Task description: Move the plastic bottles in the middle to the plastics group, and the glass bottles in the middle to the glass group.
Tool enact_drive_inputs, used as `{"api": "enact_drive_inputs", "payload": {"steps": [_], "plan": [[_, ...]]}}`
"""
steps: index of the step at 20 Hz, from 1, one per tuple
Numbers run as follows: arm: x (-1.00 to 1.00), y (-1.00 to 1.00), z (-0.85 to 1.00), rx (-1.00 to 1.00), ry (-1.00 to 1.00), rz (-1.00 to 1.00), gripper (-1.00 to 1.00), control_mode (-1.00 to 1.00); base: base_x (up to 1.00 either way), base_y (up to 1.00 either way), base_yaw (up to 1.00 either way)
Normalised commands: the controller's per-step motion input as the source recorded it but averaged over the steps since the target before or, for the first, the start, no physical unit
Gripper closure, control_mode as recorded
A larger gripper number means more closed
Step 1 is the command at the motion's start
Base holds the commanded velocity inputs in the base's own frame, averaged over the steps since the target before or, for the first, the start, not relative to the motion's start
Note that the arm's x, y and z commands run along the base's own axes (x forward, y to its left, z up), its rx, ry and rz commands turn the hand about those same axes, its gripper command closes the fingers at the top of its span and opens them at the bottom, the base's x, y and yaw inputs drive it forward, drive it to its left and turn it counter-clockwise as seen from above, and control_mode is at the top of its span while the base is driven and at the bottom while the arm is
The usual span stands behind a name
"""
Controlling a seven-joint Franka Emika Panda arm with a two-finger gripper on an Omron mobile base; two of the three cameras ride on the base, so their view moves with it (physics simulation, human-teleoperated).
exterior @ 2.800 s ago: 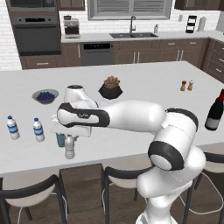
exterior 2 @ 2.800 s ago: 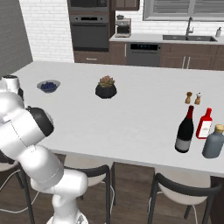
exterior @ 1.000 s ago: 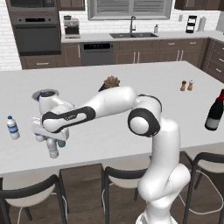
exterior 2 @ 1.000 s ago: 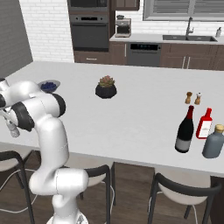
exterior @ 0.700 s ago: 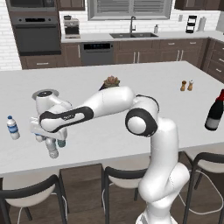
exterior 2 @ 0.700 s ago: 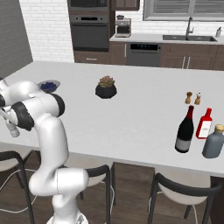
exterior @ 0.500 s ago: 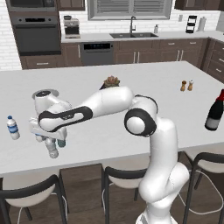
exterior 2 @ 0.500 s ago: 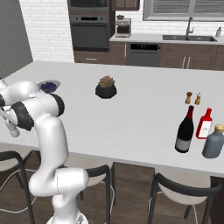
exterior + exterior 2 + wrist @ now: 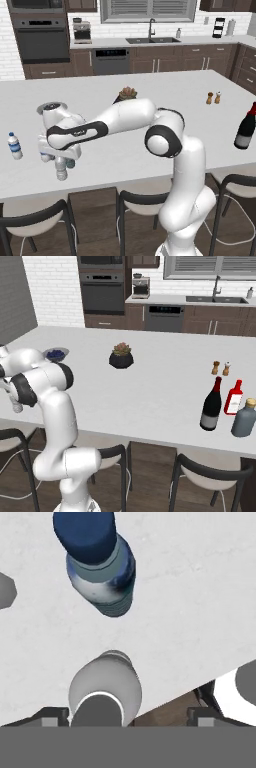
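Far to the left of the potted plant, near the front edge of the counter, a labelled water bottle is standing alone as the outer marker of the plastics group. The base of what looks like its twin is peeking out from behind the hand.

Just right of that, still well left of the plant, the gripper is hanging straight above the grey bottle. A second ago the jaws were clamped on this bottle; now they are standing wide apart. In the hand view the two fingertips are sitting clear of the bottle's shoulders on either side with the cap closer to the left one. The bottle is resting upright on the counter under its own weight, so the release is looking complete.

Just beside the grey bottle, a little toward the plant, the teal bottle with its dark blue cap is standing upright too, close but not touching. Both unlabelled plastic bottles are therefore sitting near the water bottles, and the plastic half of the job is probably finishing here. A straight lift should clear the cap without tipping either bottle.

Far to the right of the plant, the dark wine bottle is standing just beside the red bottle, so the glass half may need nothing more.
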Motion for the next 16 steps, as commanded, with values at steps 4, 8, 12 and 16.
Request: {"api": "enact_drive_inputs", "payload": {"steps": [4,8,12,16], "plan": [[0.00,-0.09,0.12,0.03,0.00,0.00,-1.00,-1.00,0.00,0.00,0.00],[0.00,0.00,0.54,0.11,-0.02,0.00,-1.00,-1.00,0.00,0.00,0.00],[-0.07,0.00,0.71,0.14,-0.02,0.00,-1.00,-1.00,0.00,0.00,0.00],[-0.05,-0.01,0.64,0.07,-0.03,0.00,-1.00,-1.00,0.00,0.00,0.00]]}}
